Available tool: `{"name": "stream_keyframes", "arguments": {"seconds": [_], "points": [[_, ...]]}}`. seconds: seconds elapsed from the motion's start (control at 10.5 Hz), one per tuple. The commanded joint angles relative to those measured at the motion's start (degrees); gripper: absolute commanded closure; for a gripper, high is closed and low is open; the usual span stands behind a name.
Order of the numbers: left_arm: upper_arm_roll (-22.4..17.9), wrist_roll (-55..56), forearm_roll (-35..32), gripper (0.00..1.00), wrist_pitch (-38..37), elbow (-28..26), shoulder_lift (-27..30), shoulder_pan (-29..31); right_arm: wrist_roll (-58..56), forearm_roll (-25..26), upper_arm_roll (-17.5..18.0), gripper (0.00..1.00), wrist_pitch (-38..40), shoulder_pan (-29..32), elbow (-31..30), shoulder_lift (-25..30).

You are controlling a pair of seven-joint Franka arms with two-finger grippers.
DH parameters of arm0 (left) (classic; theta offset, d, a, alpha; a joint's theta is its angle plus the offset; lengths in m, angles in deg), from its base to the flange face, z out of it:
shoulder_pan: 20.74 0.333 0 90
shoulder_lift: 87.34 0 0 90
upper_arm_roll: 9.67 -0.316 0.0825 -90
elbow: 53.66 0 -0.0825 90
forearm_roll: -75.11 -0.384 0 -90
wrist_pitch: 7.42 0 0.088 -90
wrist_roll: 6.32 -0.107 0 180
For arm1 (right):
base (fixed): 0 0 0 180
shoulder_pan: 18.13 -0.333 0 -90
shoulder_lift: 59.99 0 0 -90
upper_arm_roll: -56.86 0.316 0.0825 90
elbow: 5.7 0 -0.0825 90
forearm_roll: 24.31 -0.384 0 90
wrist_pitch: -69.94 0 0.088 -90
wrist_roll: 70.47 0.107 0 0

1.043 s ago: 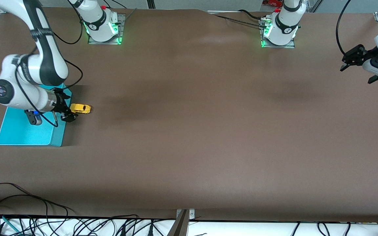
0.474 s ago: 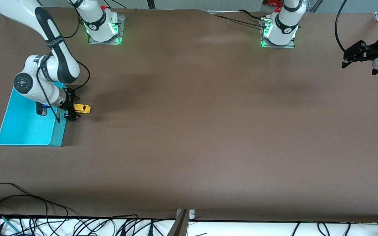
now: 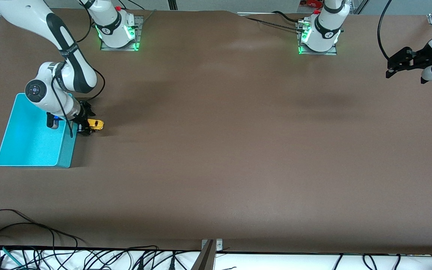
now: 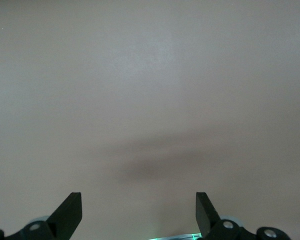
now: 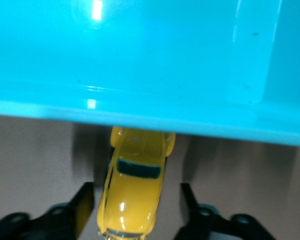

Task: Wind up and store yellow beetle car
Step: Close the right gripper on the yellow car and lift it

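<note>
The yellow beetle car (image 3: 97,124) stands on the brown table, right beside the turquoise bin (image 3: 32,150), on the bin's side toward the left arm's end. My right gripper (image 3: 84,128) is low at the car, open, with one finger on each side of it. In the right wrist view the car (image 5: 135,185) lies between the fingers (image 5: 84,202), with a gap showing on one side, and its other end is close to the bin's wall (image 5: 140,60). My left gripper (image 3: 393,69) waits open and empty in the air over the left arm's end of the table.
The bin's inside shows nothing in it where the arm does not cover it. The left wrist view shows only bare table between its fingers (image 4: 70,212). Cables lie along the table's front edge (image 3: 32,232).
My right arm has swung off the bin and come down, bringing its fingers around the car. The car has stayed put. My left gripper has drifted a little toward the arms' bases.
</note>
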Motion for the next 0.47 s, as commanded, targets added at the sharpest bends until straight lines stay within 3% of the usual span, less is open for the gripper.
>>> {"name": "stream_keyframes", "arguments": {"seconds": [0.0, 0.38], "points": [[1.3, 1.1, -0.6, 0.00, -1.2, 2.2, -1.3, -0.6, 1.1, 0.0, -0.2, 0.92, -1.2, -0.3, -0.3, -0.2], [1.3, 1.1, -0.6, 0.00, -1.3, 2.3, -1.4, -0.5, 1.8, 0.2, 0.1, 0.94, 7.6, -1.5, 2.2, 5.6]]}}
